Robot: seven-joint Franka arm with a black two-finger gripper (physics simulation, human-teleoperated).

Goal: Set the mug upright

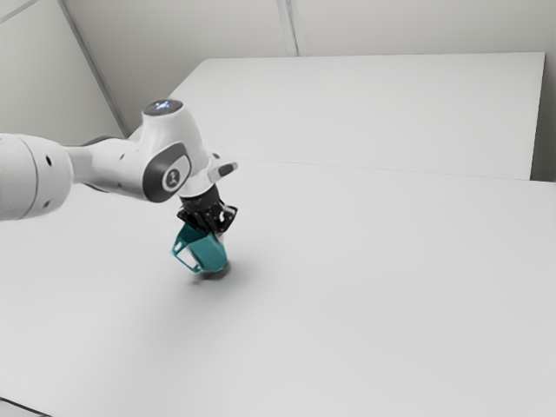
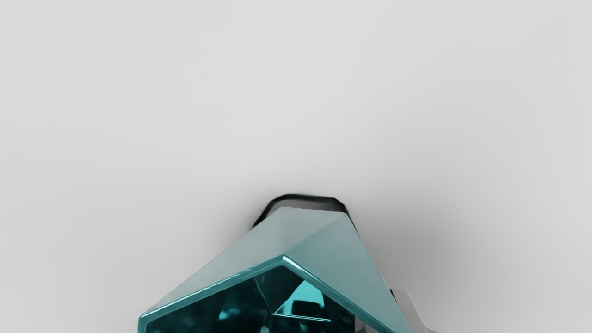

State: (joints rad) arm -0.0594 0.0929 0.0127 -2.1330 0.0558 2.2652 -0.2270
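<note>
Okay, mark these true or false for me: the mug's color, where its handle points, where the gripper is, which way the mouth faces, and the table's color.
1. The mug is teal. True.
2. The handle points to the exterior view's right. False: the handle points to the exterior view's left.
3. The gripper is at the mug's mouth end. True.
4. The mouth faces down. False: it faces up, toward the gripper.
5. The table is black. False: the table is whitish.

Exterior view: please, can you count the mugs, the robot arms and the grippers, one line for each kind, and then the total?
Mug: 1
Robot arm: 1
Gripper: 1
Total: 3
</note>
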